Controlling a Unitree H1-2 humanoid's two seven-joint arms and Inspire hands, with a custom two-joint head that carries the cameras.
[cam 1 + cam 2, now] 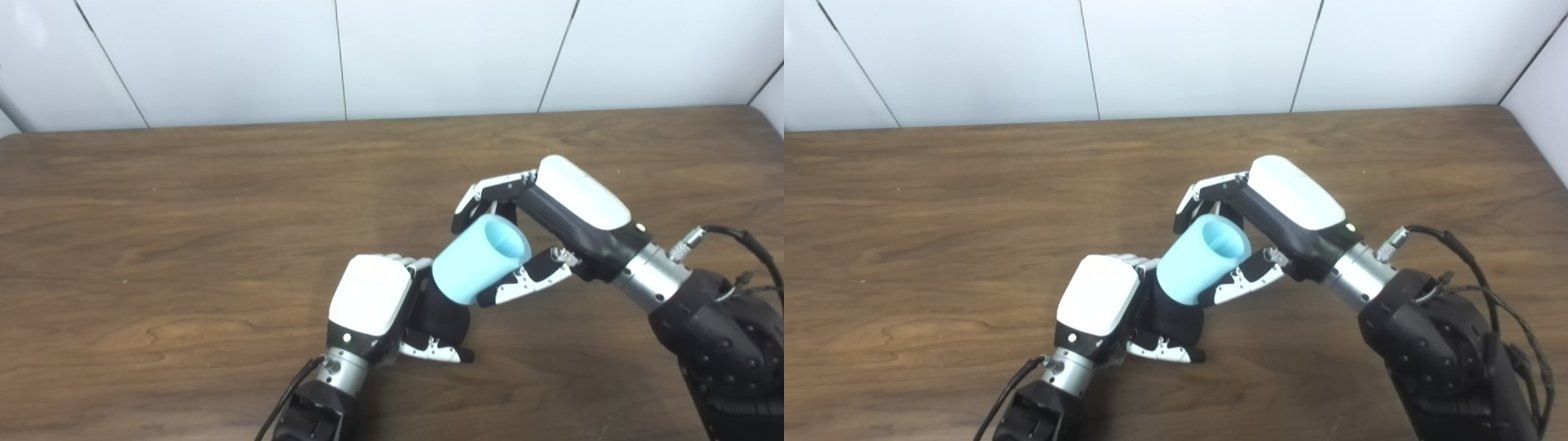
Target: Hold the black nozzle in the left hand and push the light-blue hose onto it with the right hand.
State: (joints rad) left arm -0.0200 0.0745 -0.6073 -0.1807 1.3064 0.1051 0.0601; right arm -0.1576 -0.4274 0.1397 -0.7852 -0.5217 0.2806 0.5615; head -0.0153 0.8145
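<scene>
My left hand point(373, 300) is shut on the black nozzle point(442, 315), low on the table near the front middle. The light-blue hose point(481, 260), a short wide tube, sits tilted with its lower end over the nozzle's top and its open end facing up and to the right. My right hand point(539, 226) is shut on the hose, fingers over its far side and thumb under its near side. The same scene shows in the right eye view, with the hose point(1200, 260) on the nozzle point(1176, 321). Where the hose and nozzle join is partly hidden.
The brown wooden table point(184, 233) spreads out to the left and back. A white panelled wall point(392, 55) stands behind its far edge. Cables point(744, 245) run along my right forearm.
</scene>
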